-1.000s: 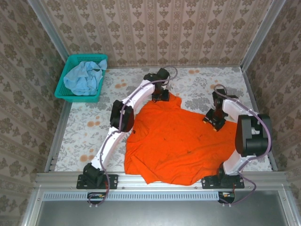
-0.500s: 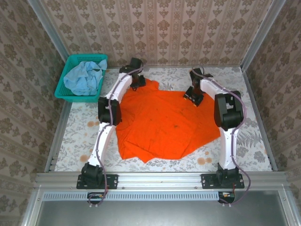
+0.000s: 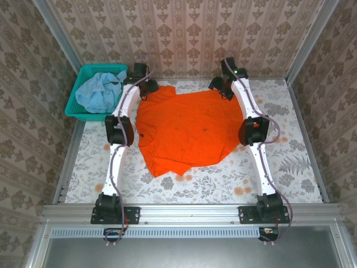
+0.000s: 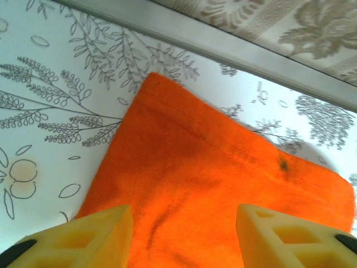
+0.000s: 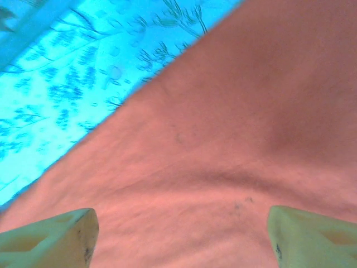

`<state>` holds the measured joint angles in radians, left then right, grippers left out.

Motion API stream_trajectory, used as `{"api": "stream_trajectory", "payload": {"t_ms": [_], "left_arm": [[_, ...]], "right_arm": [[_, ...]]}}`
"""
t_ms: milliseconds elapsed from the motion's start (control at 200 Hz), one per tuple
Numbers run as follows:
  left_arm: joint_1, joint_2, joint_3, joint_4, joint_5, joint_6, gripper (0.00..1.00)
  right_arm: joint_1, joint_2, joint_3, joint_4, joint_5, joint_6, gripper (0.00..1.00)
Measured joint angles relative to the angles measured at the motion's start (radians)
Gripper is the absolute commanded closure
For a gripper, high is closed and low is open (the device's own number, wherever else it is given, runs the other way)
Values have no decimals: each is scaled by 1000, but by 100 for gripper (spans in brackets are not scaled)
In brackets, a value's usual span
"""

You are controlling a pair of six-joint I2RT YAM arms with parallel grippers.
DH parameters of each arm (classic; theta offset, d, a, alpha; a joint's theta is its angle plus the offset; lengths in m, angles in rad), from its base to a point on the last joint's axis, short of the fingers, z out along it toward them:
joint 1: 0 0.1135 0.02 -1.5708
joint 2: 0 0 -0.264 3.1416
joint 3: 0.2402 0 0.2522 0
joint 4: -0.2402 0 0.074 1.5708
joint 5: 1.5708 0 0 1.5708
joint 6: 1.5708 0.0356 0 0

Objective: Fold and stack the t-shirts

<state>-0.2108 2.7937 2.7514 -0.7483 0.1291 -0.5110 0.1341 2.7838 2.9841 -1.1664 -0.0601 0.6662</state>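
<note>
Right of the teal basket [image 3: 92, 115], the orange t-shirt [image 3: 187, 131] lies spread on the table [image 3: 290, 167], both tools open at its far edge.
The left tool [image 4: 184, 223], just beside the basket, and the right tool [image 5: 181, 234], well to the basket's right, hold nothing. Before folding, the curled hem likely wants smoothing so creases land straight. The shirt is plain, bright, soft and faintly dark-specked. The pale blue t-shirt [image 3: 97, 92] sits bunched inside the basket.

Orange t-shirt [image 3: 187, 131] spread out, apparently unfolded, blue t-shirt [image 3: 99, 92] crumpled in basket [image 3: 73, 97]
</note>
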Motion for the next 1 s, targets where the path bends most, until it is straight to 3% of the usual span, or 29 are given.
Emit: {"api": "stream_trajectory", "payload": {"t_ms": [70,215,420,600,740,925,1000], "left_arm": [[-3,-55,-37,-16,13,5,34],[-19,-269,-175,-60,39,2,36],[-70,-653,-535,-56,74,-42,39],[-146,-742,-810,-60,81,-74,40],[-176,-742,-1037,-70,76,-92,40],[-161,-735,-1139,-88,63,-95,41],[-156,-708,-1112,-94,54,-91,42]], "right_arm": [[-5,-20,93,-87,12,-42,17],[-22,-100,125,-277,54,-119,17],[-72,-184,125,-406,91,-193,16],[-116,-358,33,-429,118,-212,16],[-154,-629,-278,-425,148,-215,15],[-295,-1215,-1211,-150,35,-148,22],[-372,-1375,-1489,-56,-16,-109,28]]}}
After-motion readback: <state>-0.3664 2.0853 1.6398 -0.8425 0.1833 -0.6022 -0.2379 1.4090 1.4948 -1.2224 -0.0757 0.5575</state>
